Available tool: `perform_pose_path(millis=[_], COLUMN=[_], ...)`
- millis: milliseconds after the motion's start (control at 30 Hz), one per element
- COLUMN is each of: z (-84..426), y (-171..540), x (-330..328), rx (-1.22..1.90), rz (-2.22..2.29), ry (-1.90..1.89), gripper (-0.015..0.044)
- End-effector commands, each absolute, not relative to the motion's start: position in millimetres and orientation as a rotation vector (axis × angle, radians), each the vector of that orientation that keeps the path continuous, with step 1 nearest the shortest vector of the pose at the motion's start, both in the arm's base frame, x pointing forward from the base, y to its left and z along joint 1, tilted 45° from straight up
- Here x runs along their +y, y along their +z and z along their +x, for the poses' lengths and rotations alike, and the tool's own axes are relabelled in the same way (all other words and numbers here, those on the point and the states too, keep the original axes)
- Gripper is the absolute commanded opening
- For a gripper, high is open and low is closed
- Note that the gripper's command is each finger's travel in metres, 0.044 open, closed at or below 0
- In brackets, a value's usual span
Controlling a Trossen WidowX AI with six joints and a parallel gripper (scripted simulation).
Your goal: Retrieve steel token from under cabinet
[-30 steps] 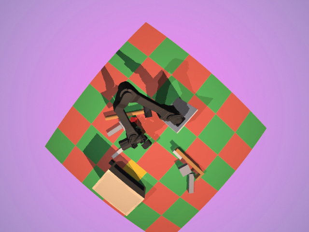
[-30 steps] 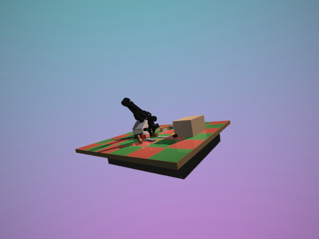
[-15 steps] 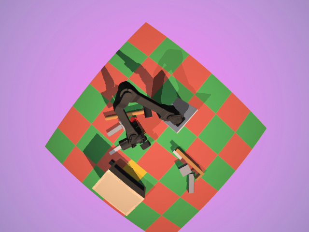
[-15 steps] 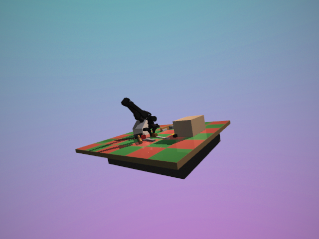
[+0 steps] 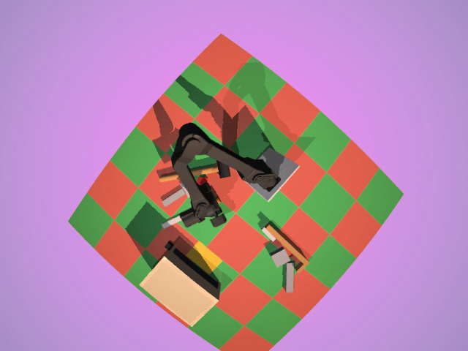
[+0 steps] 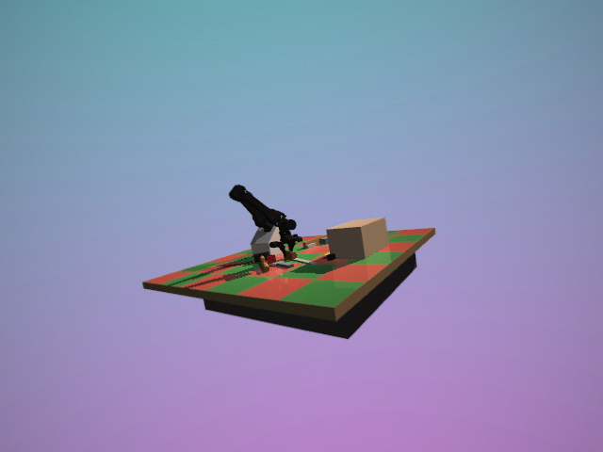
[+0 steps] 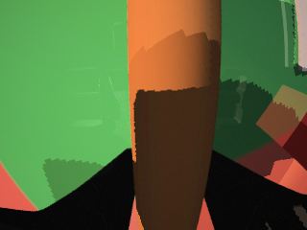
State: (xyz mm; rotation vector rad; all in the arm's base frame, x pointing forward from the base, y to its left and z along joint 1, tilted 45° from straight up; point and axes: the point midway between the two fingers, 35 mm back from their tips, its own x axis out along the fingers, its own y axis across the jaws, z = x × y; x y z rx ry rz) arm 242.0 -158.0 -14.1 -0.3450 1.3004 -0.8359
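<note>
My gripper (image 5: 204, 217) (image 6: 290, 252) (image 7: 167, 156) is shut on the thick orange handle (image 7: 175, 57) of a tool, which runs between both fingers in the wrist view. The tool's pale, thin blade (image 5: 174, 220) (image 6: 304, 261) sticks out low over the table, on the left side in the top view, outside the cabinet. The cabinet (image 5: 179, 290) (image 6: 357, 240) is a beige box with a dark slotted front. The yellow marked area (image 5: 205, 257) lies against that front, partly in shadow; no token shows on its visible part. I cannot make out the steel token in any view.
A small black block (image 5: 169, 245) (image 6: 331, 256) is at the cabinet's front left corner. A red block (image 5: 202, 179) (image 6: 270, 259), an orange bar and a grey bar (image 5: 172, 198) lie behind the gripper. Another orange bar (image 5: 287, 243), a grey block (image 5: 279, 257) and a grey bar (image 5: 289, 277) lie right.
</note>
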Motion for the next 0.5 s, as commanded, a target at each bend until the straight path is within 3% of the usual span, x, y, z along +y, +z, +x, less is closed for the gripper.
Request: perform_pose_path(millis=[0, 467], z=[243.2, 243.0], y=[-13.6, -13.2], x=[-156.7, -157.1], rx=[1.277, 1.225], rz=[-0.313, -0.225], ry=[-0.855, -0.922], gripper=[0.0000, 0.0000])
